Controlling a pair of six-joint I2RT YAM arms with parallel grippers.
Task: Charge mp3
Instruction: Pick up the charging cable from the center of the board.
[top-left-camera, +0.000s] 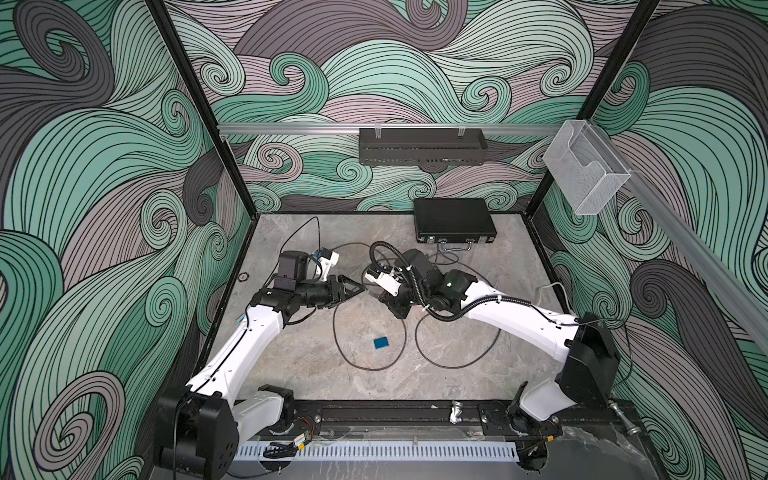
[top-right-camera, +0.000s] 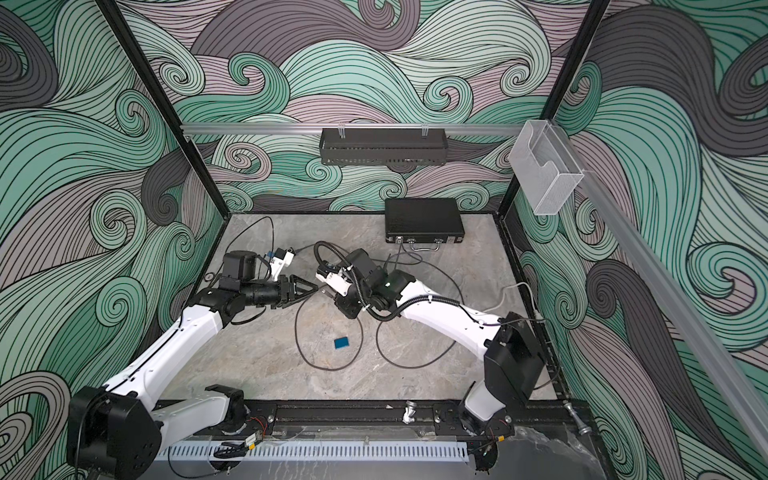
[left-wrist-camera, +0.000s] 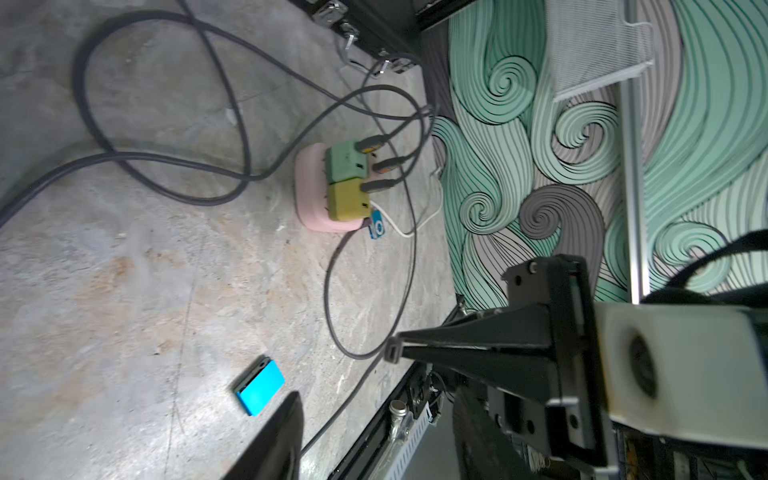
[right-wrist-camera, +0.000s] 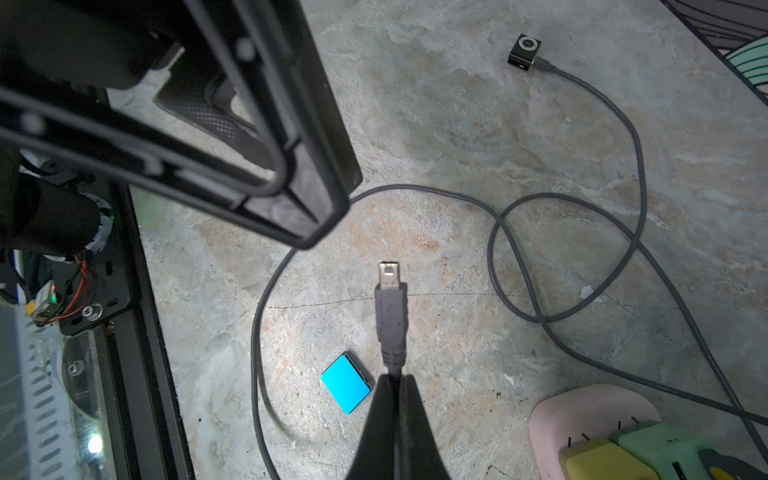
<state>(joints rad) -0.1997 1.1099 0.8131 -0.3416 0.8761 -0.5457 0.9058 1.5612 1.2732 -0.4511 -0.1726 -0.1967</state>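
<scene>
Now, left end effector (top-left-camera: 358, 288): jaws apart with nothing between them. It hangs behind the blue mp3 (top-left-camera: 381, 343) and off to its left.
Where the blue mp3 is: flat on the desk (top-left-camera: 316, 374), plain face up, inside a loop of grey cable (right-wrist-camera: 254, 332). Neither end effector touches it.
Its long axis: I can't tell from the top views, where it looks nearly square. The left wrist view shows a dark edge with an opening, but I can't say that is the charging port.
Held plug (right-wrist-camera: 390, 286): just behind the blue mp3 and clear of the desk, I judge. Its metal tip sticks out past the fingers.
My right end effector (right-wrist-camera: 395, 384): clamped on the cable right behind the plug. It is behind the blue mp3 and slightly to its right, and I judge it the nearer of the two.
What the move turns on: the blue mp3 lies on the base side of both end effectors. I'd send the free left one down to it, then bring the port to the plug.
</scene>
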